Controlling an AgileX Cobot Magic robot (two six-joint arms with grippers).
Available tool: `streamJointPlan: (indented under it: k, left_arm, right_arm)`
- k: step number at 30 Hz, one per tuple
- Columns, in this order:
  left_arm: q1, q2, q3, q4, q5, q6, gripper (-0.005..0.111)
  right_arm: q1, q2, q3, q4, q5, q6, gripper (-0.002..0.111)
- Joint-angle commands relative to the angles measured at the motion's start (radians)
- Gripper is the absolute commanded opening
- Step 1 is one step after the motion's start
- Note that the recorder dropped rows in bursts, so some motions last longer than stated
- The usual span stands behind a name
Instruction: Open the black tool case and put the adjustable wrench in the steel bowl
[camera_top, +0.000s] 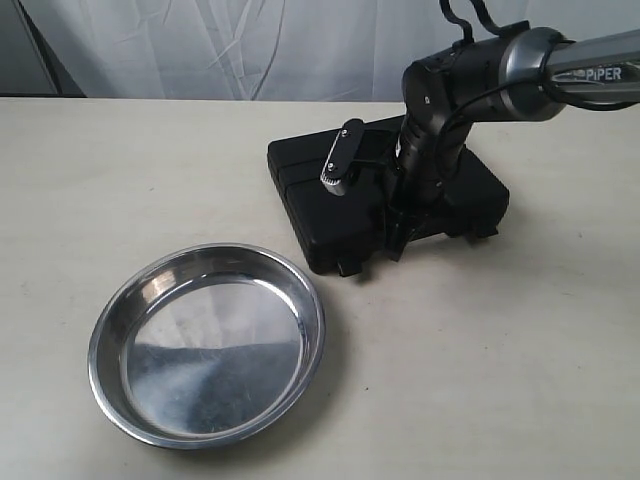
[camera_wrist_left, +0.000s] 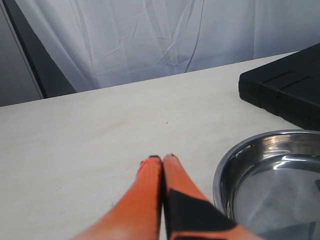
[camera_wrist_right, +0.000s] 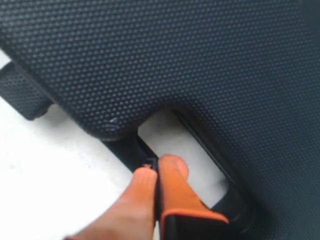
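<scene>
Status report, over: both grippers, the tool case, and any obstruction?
Left gripper shut, beside steel bowl. Right gripper shut, tips at black tool case handle opening. Case closed, bowl empty.

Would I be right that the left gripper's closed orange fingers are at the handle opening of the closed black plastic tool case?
Not quite: it is the right gripper, shut, at the handle opening of the black plastic tool case, as the right wrist view shows.
</scene>
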Motion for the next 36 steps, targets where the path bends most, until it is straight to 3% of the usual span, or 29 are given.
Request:
streamJointPlan:
  k: [1,5,7,20,23,25,26,36]
  left_arm:
    - [0.002,0.004,-0.001,-0.002,-0.015,-0.004,0.0]
    - [0.002,0.004,-0.001,-0.002,-0.015,-0.004,0.0]
    - [0.002,0.004,-0.001,-0.002,-0.015,-0.004,0.0]
    - [0.002,0.004,-0.001,-0.002,-0.015,-0.004,0.0]
    - [0.002,0.004,-0.001,-0.002,-0.015,-0.004,0.0]
    - [0.002,0.004,-0.001,-0.002,-0.015,-0.004,0.0]
    - [0.002,0.004,-0.001,-0.002,-0.015,-0.004,0.0]
    - [0.002,0.004,-0.001,-0.002,-0.015,-0.004,0.0]
  right_arm:
    - [-0.005,-0.008,0.004,0.014,-0.014,-0.003,0.016]
    - [-0.005,-0.008,0.004,0.014,-0.012,0.0,0.046]
    - [-0.005,-0.008,0.004,0.014,-0.014,0.0,0.052]
    - [-0.005,0.029,0.004,0.012,-0.021,0.004,0.049]
    - [-0.005,0.029,0.004,0.01,-0.021,0.004,0.042]
    - [-0.005,0.029,0.004,0.009,-0.015,0.004,0.02]
    - [-0.005,0.029,0.004,0.009,-0.009,0.004,0.001]
    - [-0.005,-0.044,0.004,0.053,0.069,0.01,0.0]
